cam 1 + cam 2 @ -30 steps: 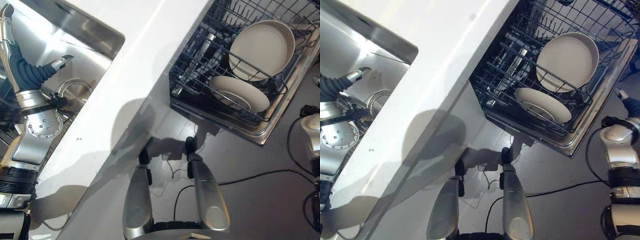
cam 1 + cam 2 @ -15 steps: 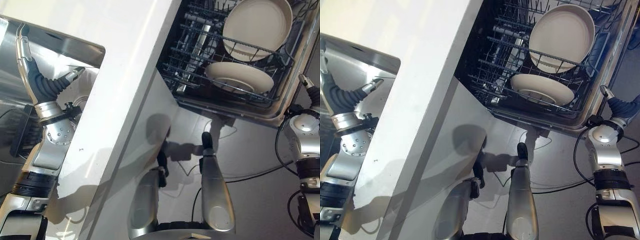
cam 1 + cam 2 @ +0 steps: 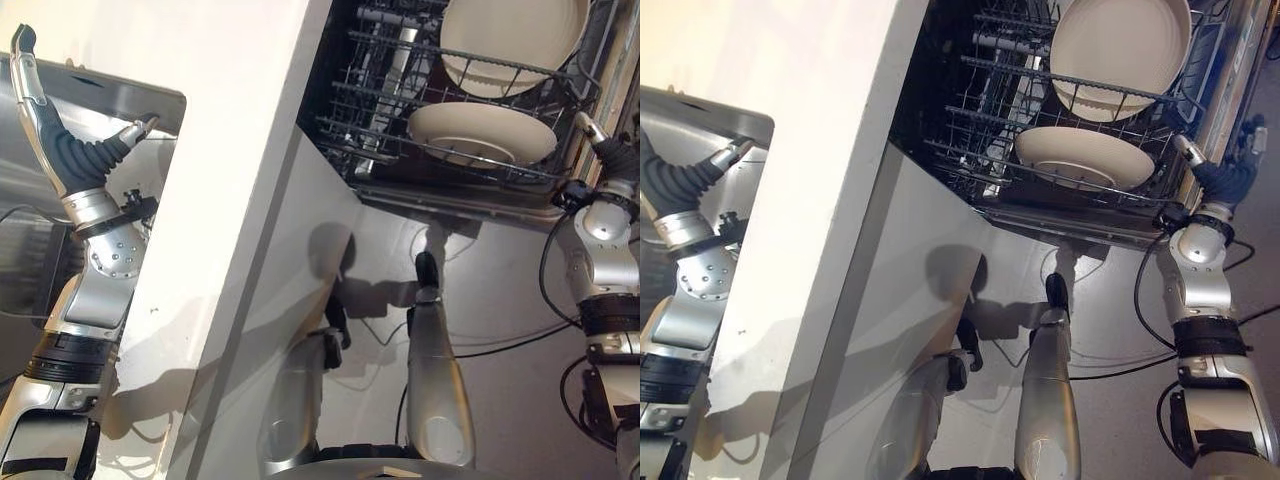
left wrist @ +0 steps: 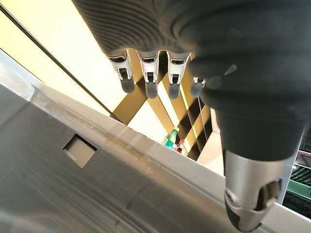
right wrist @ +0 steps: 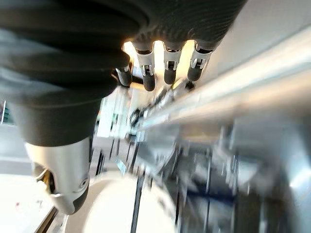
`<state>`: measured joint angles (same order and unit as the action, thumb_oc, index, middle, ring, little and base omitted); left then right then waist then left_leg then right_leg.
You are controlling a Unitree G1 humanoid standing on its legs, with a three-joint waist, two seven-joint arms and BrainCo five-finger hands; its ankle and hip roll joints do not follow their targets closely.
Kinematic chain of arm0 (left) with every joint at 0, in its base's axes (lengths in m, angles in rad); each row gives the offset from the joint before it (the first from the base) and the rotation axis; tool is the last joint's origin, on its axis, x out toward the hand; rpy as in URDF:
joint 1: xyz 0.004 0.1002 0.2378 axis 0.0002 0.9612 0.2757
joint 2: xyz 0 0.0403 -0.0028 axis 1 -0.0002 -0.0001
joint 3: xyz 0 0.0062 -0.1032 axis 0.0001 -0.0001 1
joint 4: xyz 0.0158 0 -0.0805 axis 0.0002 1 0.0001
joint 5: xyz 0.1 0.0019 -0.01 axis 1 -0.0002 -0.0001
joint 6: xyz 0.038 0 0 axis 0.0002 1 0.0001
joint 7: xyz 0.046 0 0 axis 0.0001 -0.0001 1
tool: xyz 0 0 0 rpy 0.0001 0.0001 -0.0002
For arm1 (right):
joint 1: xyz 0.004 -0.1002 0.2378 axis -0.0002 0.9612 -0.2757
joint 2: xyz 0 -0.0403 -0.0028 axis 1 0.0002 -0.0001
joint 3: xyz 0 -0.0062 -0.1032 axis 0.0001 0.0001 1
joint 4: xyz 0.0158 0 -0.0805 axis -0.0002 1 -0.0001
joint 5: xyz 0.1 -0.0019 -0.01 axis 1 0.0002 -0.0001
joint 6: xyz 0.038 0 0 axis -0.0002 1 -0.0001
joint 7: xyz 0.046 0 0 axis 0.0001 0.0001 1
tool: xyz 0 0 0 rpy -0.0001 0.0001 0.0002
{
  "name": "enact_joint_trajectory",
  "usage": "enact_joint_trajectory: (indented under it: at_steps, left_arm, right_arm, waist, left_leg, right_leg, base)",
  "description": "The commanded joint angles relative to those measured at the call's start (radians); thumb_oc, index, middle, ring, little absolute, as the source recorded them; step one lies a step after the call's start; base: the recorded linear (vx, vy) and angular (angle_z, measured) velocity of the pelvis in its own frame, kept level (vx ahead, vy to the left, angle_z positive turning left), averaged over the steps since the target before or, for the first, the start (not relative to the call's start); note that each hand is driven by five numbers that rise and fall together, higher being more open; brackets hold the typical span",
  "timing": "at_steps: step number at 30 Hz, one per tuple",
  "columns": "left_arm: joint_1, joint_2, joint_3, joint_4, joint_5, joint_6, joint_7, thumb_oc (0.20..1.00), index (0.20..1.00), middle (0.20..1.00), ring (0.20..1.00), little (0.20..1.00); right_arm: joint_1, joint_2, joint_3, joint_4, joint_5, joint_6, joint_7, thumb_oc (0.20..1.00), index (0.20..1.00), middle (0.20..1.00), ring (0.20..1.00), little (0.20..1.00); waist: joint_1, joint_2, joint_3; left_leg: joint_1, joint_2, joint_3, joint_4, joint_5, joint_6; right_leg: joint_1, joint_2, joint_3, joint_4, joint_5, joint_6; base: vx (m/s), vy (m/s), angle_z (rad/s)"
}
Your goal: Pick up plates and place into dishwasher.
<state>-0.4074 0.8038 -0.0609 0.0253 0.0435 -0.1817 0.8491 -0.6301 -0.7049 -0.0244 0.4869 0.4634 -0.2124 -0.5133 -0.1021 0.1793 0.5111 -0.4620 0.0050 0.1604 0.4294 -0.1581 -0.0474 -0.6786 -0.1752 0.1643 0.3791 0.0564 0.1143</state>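
Overhead, left hand (image 3: 70, 160) fingers straight over sink (image 3: 30, 200), left edge; right hand (image 3: 1220, 178) released beside dishwasher rack (image 3: 440, 150), two cream plates (image 3: 482, 133) inside, upper right.

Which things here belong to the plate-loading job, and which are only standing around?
Belonging to the job:
- upper plate, standing in the rack
- lower plate, lying in the rack
- dishwasher rack
- left hand, open, over the sink
- right hand, open, beside the rack

Just around:
- sink
- white counter
- bottles, far behind

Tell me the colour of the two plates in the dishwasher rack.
Both plates are plain cream-white, without pattern; the left eye view shows them best.
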Motion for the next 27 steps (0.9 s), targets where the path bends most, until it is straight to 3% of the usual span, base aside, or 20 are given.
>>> enact_joint_trajectory:
  at_steps: [1,12,20,27]
  left_arm:
    - [0.012,-0.117,-0.089,-0.06,0.007,0.004,0.044,1.0,1.0,1.0,1.0,1.0]
    - [-0.022,-0.132,-0.111,-0.055,0.007,0.022,0.059,1.0,1.0,1.0,1.0,1.0]
    - [-0.016,-0.133,-0.113,-0.071,-0.005,0.021,0.057,1.0,1.0,1.0,1.0,1.0]
    - [-0.014,-0.142,-0.108,-0.071,-0.024,0.023,0.047,1.0,1.0,1.0,1.0,1.0]
  right_arm:
    - [-0.083,-0.036,0.032,-0.034,0.018,-0.066,0.041,1.0,1.0,1.0,1.0,1.0]
    - [-0.186,0.036,0.082,0.019,0.078,-0.055,0.062,1.0,1.0,1.0,1.0,1.0]
    - [-0.203,0.072,0.131,0.035,0.135,-0.112,0.246,1.0,1.0,1.0,1.0,1.0]
    - [-0.257,0.11,0.211,-0.021,0.108,-0.075,0.291,1.0,1.0,1.0,1.0,1.0]
  waist:
    - [-0.037,0.089,0.009]
    - [-0.005,0.112,0.009]
    - [0.014,0.119,0.009]
    - [0.027,0.119,0.009]
  left_leg:
    - [-0.137,0.055,-0.127,0.097,0.029,-0.039]
    - [-0.187,0.026,-0.127,0.095,0.037,-0.03]
    - [-0.174,0.008,-0.133,0.1,0.022,-0.024]
    - [-0.139,-0.013,-0.137,0.099,0.016,-0.022]
  right_leg:
    - [0.012,-0.003,-0.034,-0.002,-0.088,-0.042]
    - [-0.049,-0.031,-0.036,0.022,-0.081,-0.036]
    - [-0.034,-0.044,-0.044,0.024,-0.087,-0.033]
    - [0.007,-0.053,-0.045,0.011,-0.085,-0.033]
  base:
    - [0.01,0.053,0.01]
    - [0.0,0.058,0.03]
    - [0.02,0.048,0.04]
    - [0.05,0.084,0.03]
